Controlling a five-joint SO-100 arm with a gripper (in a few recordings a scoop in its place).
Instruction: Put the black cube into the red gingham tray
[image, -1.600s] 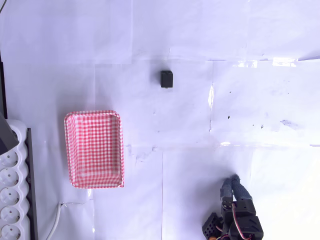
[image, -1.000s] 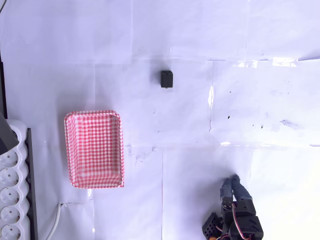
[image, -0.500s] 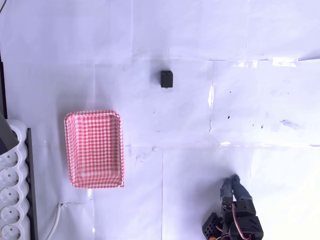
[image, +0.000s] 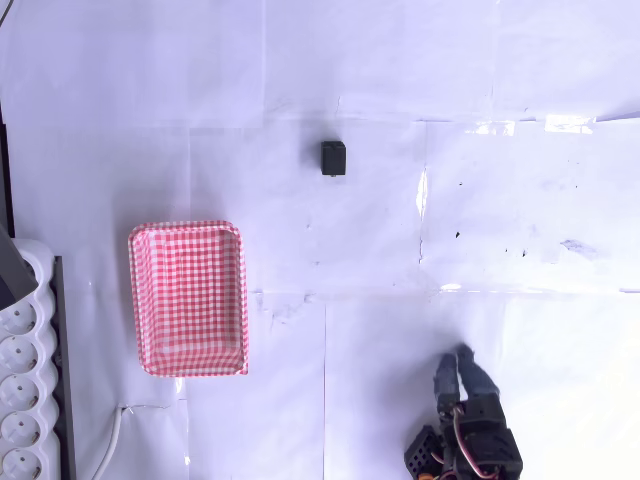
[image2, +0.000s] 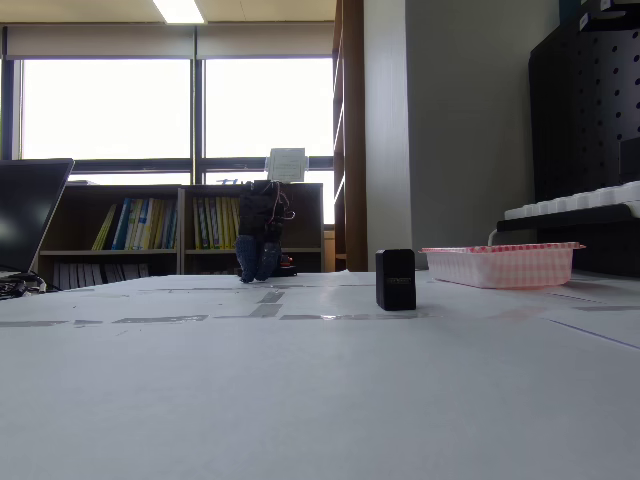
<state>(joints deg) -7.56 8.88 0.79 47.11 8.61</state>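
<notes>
One short reach separates you from the start of this job: your pincer (image: 456, 365) sits low at the bottom right of the overhead view, folded close to the arm's base, and the black cube (image: 333, 158) lies up and to the left of it in that view, well apart, on bare white table (image: 500, 200). The tips look close together from above, but neither view shows them clearly enough, so you cannot tell whether they are spread or pressed. Nothing is held. The cube stands alone, squarely on one face, its sides running roughly along the picture's edges, so there is no long axis to worry about; either pair of faces should do, in my judgement. The red gingham tray (image: 187, 298) lies to the left, below the cube in the overhead view, long side running up and down, nothing in it. Between cube and tray you have open table, and the same between pincer and cube. Your tight side is past the tray, where a white power strip (image: 25, 400) and its cable (image: 110, 440) line the left edge. From the fixed view the cube (image2: 395, 279) stands upright with the tray (image2: 500, 265) to its right.
</notes>
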